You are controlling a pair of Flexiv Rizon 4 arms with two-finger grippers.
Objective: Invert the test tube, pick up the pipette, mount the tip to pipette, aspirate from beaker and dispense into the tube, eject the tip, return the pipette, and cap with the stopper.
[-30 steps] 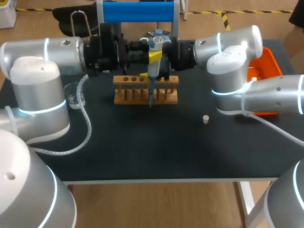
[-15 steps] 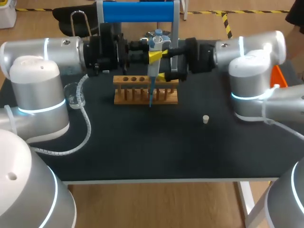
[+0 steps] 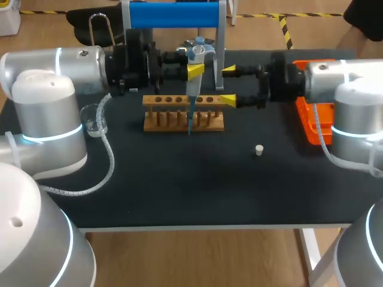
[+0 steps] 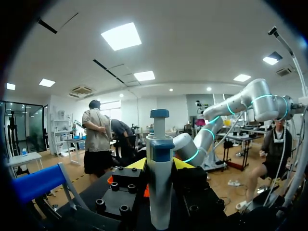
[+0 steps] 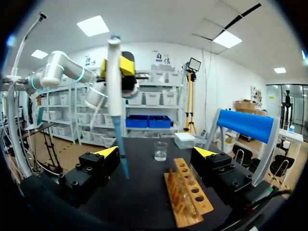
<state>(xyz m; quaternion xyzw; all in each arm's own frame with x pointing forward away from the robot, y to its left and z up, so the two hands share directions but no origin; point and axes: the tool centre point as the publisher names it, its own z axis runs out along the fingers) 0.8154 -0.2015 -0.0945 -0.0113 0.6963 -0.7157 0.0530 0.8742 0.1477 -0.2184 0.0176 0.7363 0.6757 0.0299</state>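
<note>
- Pipette [image 3: 194, 84]: upright, blue tip pointing down, clamped between the fingers of the left gripper [image 3: 191, 70] near the worktop's [image 3: 179, 185] far edge. The tip hangs just off the near side of the wooden rack [image 3: 182, 115].
- Right gripper [image 3: 228, 85]: fingers spread wide, holding nothing, beside the rack's right end.
- Stopper [image 3: 258, 150]: loose on the worktop, toward the right edge.
- Beaker [image 3: 94, 119]: by the left edge.
- Orange tray [image 3: 311, 127]: at the right edge.

Silver arms [image 3: 60, 63], cyan rings [image 3: 57, 136], yellow-tipped right pincer [image 3: 228, 85]
</note>
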